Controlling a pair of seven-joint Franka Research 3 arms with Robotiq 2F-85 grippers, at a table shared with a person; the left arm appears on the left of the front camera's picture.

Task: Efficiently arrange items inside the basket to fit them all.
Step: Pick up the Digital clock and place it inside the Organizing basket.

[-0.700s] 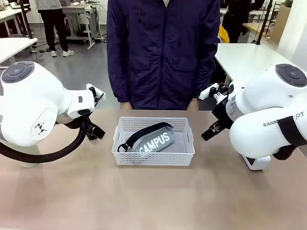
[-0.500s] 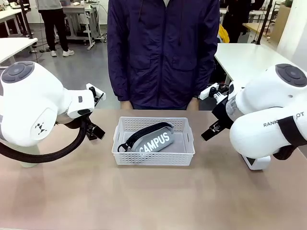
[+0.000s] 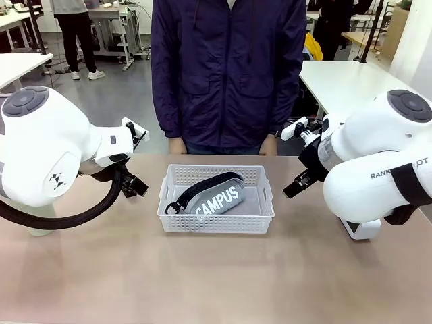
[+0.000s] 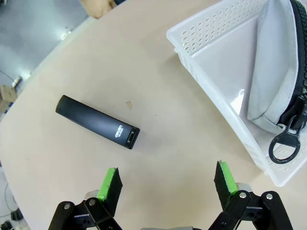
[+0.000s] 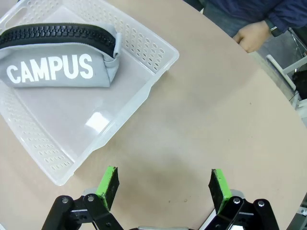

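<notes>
Person (image 3: 229, 67) shifted; pouch (image 3: 219, 200) lies in basket (image 3: 216, 222)

Glossy white left arm (image 3: 47, 148), right arm (image 3: 378, 162); grey joint caps (image 3: 23, 101); black cable (image 3: 81, 217); black jaws, green pads (image 4: 109, 183).

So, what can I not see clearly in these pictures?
- Left wrist view: pouch cut off by the right edge.
- Left wrist view: stapler label too small to read.
- Right wrist view: basket cut off by the left edge.
</notes>
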